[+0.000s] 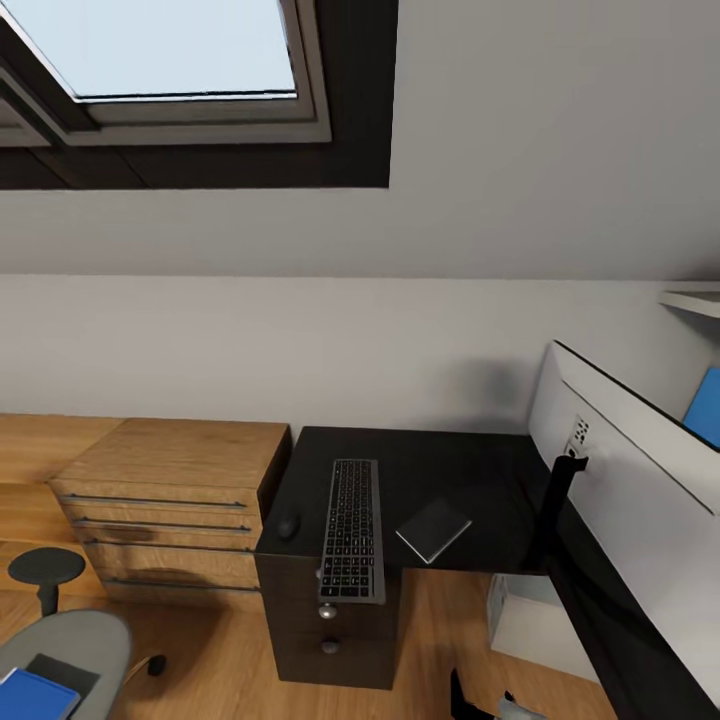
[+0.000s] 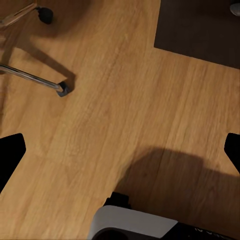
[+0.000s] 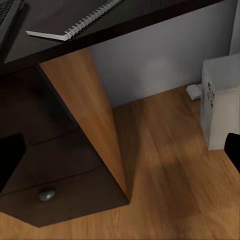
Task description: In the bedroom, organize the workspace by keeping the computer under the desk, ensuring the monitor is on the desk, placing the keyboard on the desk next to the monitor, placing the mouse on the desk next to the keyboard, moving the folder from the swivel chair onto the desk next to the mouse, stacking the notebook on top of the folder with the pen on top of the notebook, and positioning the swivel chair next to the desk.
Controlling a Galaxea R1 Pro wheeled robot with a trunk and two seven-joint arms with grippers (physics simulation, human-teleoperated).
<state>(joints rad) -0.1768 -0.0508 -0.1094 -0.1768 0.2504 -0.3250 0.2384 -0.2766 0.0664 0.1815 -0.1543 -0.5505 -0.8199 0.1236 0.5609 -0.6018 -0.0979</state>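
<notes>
Blue folder (image 1: pixel 35 692) on chair seat (image 1: pixel 75 640) is thin, light, slick: pinch an overhanging edge. Left gripper (image 2: pixel 120 155) and right gripper (image 3: pixel 120 155) both wide, empty.

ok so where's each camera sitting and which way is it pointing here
Head view: high on the robot, looking forward and down at the desk with keyboard, mouse and notebook; swivel chair lower left; a bit of arm at the bottom edge.
Left wrist view: looks down at the wooden floor and chair base; dark fingertips at the sides.
Right wrist view: low, facing the desk's drawer unit and computer.
Shared: the notebook shows in the head and right wrist views.
</notes>
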